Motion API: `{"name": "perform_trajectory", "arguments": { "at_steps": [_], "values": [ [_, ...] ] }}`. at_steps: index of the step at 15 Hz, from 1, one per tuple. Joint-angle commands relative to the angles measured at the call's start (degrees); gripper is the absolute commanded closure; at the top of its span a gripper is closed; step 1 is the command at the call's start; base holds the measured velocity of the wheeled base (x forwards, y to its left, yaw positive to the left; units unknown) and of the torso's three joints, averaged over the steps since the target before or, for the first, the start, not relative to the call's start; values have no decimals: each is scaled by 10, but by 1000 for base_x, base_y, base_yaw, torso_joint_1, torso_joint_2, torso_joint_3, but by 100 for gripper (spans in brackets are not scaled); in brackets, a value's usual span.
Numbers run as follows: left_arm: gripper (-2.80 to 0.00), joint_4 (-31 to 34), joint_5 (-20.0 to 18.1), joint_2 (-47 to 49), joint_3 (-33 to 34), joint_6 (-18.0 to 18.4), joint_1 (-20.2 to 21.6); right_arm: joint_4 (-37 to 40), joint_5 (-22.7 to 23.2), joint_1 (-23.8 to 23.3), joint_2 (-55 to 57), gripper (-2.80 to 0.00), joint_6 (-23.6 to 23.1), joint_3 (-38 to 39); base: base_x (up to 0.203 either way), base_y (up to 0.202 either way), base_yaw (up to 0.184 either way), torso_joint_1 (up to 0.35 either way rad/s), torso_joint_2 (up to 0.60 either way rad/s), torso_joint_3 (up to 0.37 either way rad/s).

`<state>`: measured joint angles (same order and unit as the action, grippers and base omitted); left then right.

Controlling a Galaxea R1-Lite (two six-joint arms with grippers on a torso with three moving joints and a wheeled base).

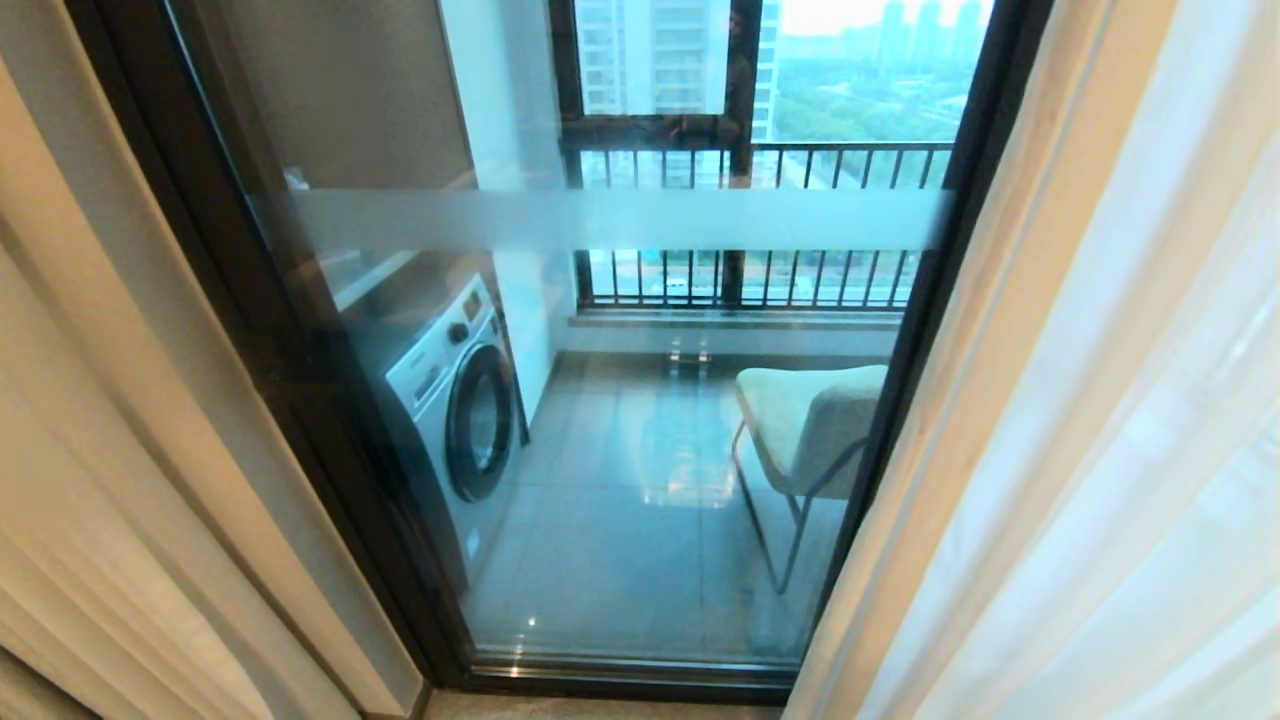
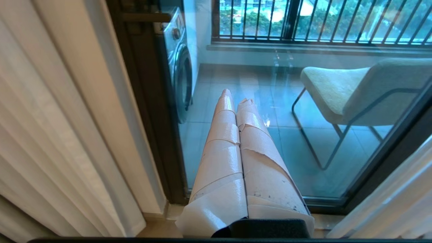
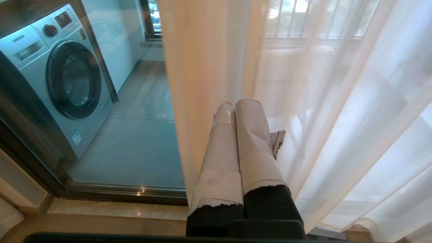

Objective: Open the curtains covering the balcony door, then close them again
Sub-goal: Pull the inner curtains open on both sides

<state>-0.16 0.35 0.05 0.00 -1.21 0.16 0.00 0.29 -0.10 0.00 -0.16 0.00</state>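
1. Head view: the tall glass balcony door in its dark metal frame (image 1: 960, 200), with a frosted white band across it, stands uncovered in the middle. The heavy cream-beige pleated drape (image 1: 110, 480) hangs gathered on my left; the thin white see-through sheer (image 1: 1130, 400) and a beige edge hang on my right. Neither of my arms shows here. Beyond the glass are a white front-loading washing machine (image 1: 455, 400) and a pale cushioned chair on a thin metal frame (image 1: 805, 420).

2. Left wrist view: my left gripper (image 2: 236, 98), its fingers wrapped in pale tape, is pressed together and empty. It points at the glass, with the drape well off to one side, untouched.

3. Right wrist view: my right gripper (image 3: 238, 103) is likewise pinched flat, holding nothing. Its tips lie just beside the sheer, perhaps brushing it; the overlap hides contact.

4. Handling, as I judge it: the drape is weighty and soft and will slide if pinched at its leading edge; the sheer is light, slippery and snags easily.
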Motion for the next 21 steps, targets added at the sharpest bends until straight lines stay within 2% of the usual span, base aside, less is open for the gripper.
{"name": "perform_trajectory", "arguments": {
  "at_steps": [1, 21],
  "values": [
    [0, 0, 0, 0, 0, 0, 0, 0, 1, 0, 0, 0, 0, 0, 0, -189, 2, 2, 2, -2],
    [0, 0, 1, 0, 0, 0, 0, 0, 1, 0, 0, 0, 0, 0, 0, -191, 2, 3, 2, 2]
  ]
}}
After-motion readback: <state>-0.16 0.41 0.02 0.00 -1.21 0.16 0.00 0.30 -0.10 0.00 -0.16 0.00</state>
